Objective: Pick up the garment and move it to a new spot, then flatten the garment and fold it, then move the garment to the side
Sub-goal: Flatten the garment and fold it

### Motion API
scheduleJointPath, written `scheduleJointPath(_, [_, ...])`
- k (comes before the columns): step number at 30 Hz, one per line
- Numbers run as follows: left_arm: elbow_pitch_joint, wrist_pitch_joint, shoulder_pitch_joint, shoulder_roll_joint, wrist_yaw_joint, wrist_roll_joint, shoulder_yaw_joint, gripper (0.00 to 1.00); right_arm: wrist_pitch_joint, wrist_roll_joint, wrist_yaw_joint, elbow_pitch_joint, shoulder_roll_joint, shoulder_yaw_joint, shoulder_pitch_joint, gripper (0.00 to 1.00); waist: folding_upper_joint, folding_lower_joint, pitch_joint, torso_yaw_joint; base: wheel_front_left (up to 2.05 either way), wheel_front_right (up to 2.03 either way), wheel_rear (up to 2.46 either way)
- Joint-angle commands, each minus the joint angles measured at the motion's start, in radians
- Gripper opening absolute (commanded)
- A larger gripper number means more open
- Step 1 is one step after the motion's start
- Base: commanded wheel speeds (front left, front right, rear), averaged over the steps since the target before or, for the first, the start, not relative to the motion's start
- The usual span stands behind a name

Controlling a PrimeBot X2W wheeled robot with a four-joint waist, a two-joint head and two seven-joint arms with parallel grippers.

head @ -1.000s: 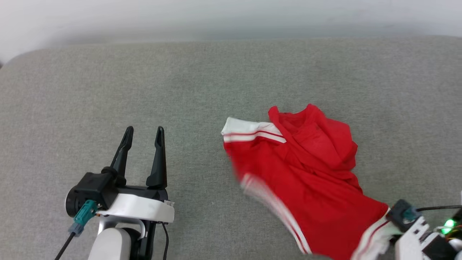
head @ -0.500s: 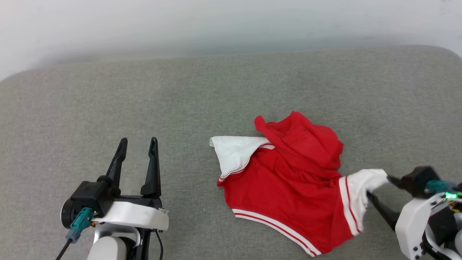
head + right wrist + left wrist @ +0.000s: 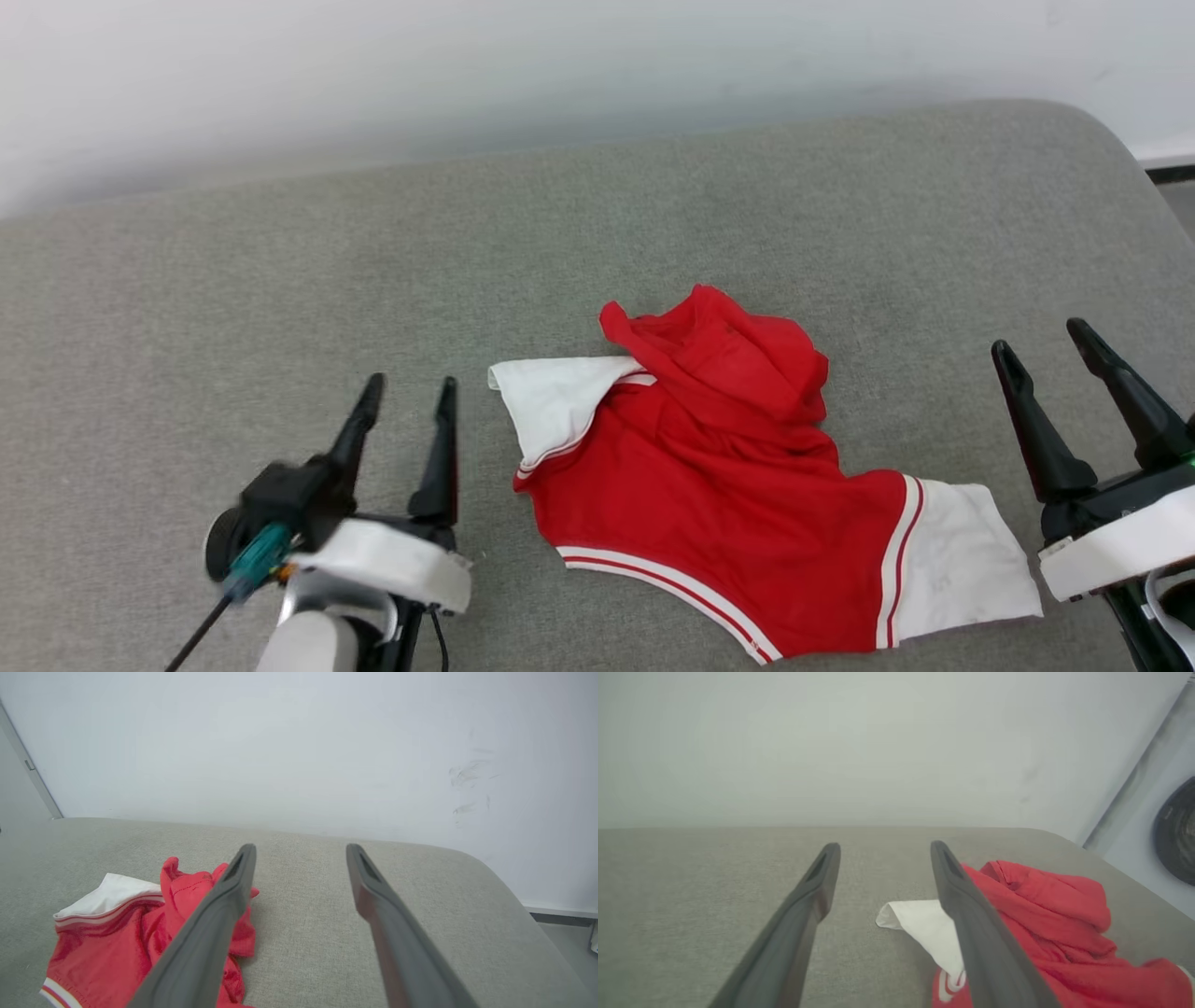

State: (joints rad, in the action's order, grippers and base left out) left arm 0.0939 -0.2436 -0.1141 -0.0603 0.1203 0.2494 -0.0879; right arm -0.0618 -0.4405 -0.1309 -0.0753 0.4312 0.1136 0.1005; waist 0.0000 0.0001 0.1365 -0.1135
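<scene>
Red garment (image 3: 709,504) lay crumpled; left gripper (image 3: 413,385) at its nine o'clock, right gripper (image 3: 1038,338) at three, jaws wide, empty. We judged: pinch opposite edges, spread flat.

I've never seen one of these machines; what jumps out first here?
The bright red garment with white sleeves, lying crumpled near the centre of the head view on the grey cushion. Flanking it are the left gripper and right gripper, jaws open, holding nothing.
</scene>
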Motion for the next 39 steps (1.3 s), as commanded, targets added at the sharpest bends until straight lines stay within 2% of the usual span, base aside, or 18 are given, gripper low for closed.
scheduleJointPath(1, [0.000, 0.044, -0.036, -0.026, 0.005, -0.004, -0.027, 1.00, -0.019, 0.014, 0.000, -0.013, -0.026, -0.017, -0.009, 1.00, 0.0000, -0.0001, 0.021, -0.015, 0.00, 0.00, 0.00])
scheduleJointPath(4, [-0.039, 0.171, -0.091, -0.058, 0.008, 0.011, -0.092, 1.00, -0.037, 0.043, 0.000, -0.024, -0.053, -0.034, -0.023, 1.00, 0.0000, -0.0001, 0.052, -0.026, 0.00, 0.00, 0.00])
scheduleJointPath(8, [-0.113, 0.422, -0.188, -0.123, 0.009, 0.021, -0.188, 1.00, -0.057, 0.076, 0.000, -0.015, -0.073, -0.036, -0.031, 1.00, 0.0000, -0.0001, 0.097, -0.035, 0.00, 0.00, 0.00])
scheduleJointPath(10, [-0.145, 0.526, -0.236, -0.134, 0.009, 0.079, -0.236, 1.00, -0.067, 0.080, 0.000, -0.010, -0.085, -0.033, -0.025, 1.00, 0.0000, -0.0001, 0.119, -0.040, 0.00, 0.00, 0.00])
scheduleJointPath(12, [-0.150, 0.622, -0.290, -0.184, 0.009, 0.090, -0.279, 1.00, -0.074, 0.076, 0.000, -0.003, -0.095, -0.030, -0.018, 1.00, 0.0000, -0.0001, 0.142, -0.045, 0.00, 0.00, 0.00])
scheduleJointPath(16, [-0.110, 0.801, -0.367, -0.250, 0.009, 0.127, -0.361, 1.00, -0.091, 0.080, 0.000, 0.007, -0.099, -0.013, -0.002, 1.00, 0.0000, -0.0001, 0.181, -0.055, 0.00, 0.00, 0.00])
scheduleJointPath(21, [-0.043, 0.895, -0.428, -0.302, 0.009, 0.124, -0.434, 1.00, -0.104, 0.082, 0.000, 0.027, -0.101, -0.008, 0.011, 1.00, 0.0000, -0.0001, 0.215, -0.064, 0.00, 0.00, 0.00])
scheduleJointPath(28, [0.068, 0.923, -0.434, -0.312, 0.009, 0.130, -0.473, 1.00, -0.116, 0.093, 0.000, 0.044, -0.102, 0.003, 0.015, 1.00, 0.0000, -0.0001, 0.240, -0.064, 0.00, 0.00, 0.00])
scheduleJointPath(29, [0.092, 0.919, -0.429, -0.318, 0.005, 0.119, -0.477, 0.72, -0.116, 0.094, 0.000, 0.047, -0.103, 0.003, 0.016, 1.00, 0.0000, -0.0001, 0.242, -0.063, 0.00, 0.00, 0.00])
scheduleJointPath(30, [0.117, 0.913, -0.420, -0.324, -0.004, 0.113, -0.477, 0.33, -0.118, 0.095, 0.000, 0.050, -0.104, 0.004, 0.016, 1.00, 0.0000, -0.0001, 0.243, -0.062, 0.00, 0.00, 0.00])
scheduleJointPath(31, [0.139, 0.898, -0.413, -0.325, -0.015, 0.108, -0.472, 0.00, -0.116, 0.093, 0.000, 0.052, -0.106, 0.006, 0.017, 1.00, 0.0000, -0.0001, 0.244, -0.061, 0.00, 0.00, 0.00])
scheduleJointPath(35, [0.185, 0.828, -0.383, -0.313, -0.036, 0.123, -0.450, 0.00, -0.106, 0.101, 0.000, 0.059, -0.104, 0.007, 0.017, 1.00, 0.0000, -0.0001, 0.240, -0.047, 0.00, 0.00, 0.00])
scheduleJointPath(39, [0.180, 0.738, -0.367, -0.327, -0.080, 0.132, -0.396, 0.00, -0.098, 0.108, 0.000, 0.057, -0.096, 0.002, 0.007, 1.00, 0.0000, -0.0001, 0.214, -0.019, 0.00, 0.00, 0.00])
